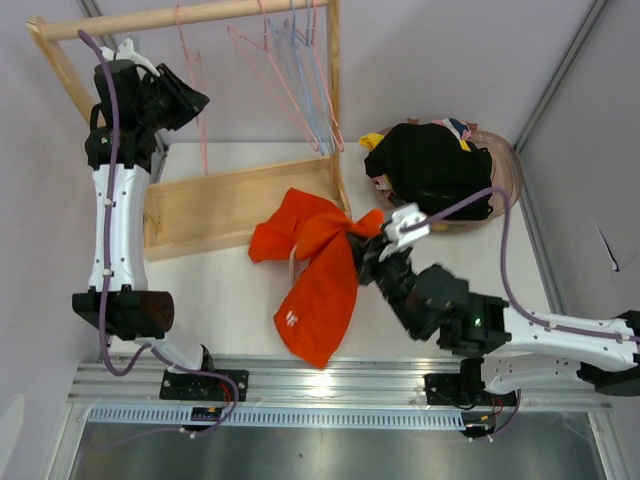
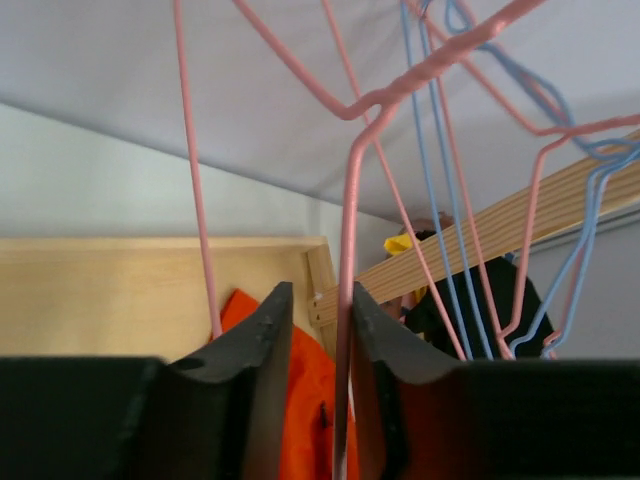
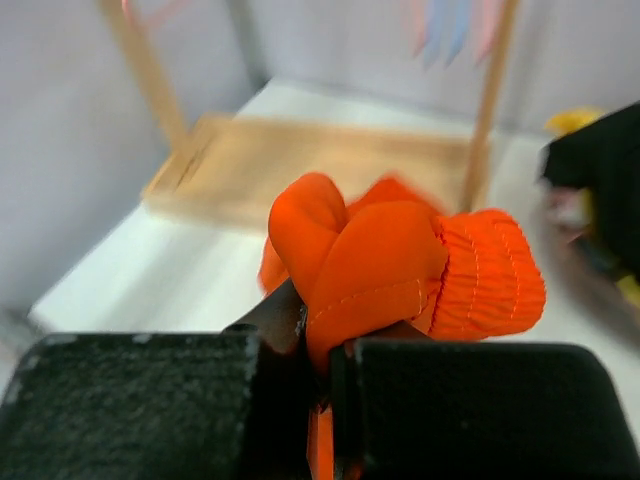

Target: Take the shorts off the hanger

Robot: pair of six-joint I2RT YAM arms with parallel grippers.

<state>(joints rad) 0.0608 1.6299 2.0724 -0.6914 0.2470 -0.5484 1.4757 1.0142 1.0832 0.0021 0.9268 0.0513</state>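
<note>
Your right hand (image 1: 385, 255) is clamped on a bunched fold of the orange shorts (image 1: 318, 280), which sprawl on the desk (image 1: 220, 300) just in front of the wooden rack (image 1: 240, 200), near its right post. Lift carelessly and the trailing cloth could snag that post, or the fold could slip free. Your left hand (image 2: 320, 310), at the rack's left end, stands slightly parted around a pink hanger (image 2: 350, 200) wire. Withdraw crooked and you may drag it along.
</note>
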